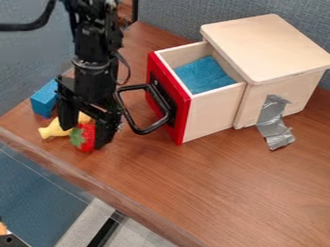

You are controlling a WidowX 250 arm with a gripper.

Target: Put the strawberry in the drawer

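The gripper (84, 126) hangs low over the left part of the table, its two fingers spread apart. A red strawberry (89, 137) with a green leafy top lies at the right-hand finger, partly hidden by it. Whether the two touch, I cannot tell. To the right, the red-fronted drawer (216, 113) is pulled out of the wooden box (266, 46), with a blue lining visible on its bottom.
A blue block (44, 98) and a yellow toy (54, 129) lie left of the strawberry. The drawer's black handle (145, 130) sticks out towards the gripper. Silver tape (273, 126) runs from the box onto the table (238, 183); the table's front edge passes just below the strawberry.
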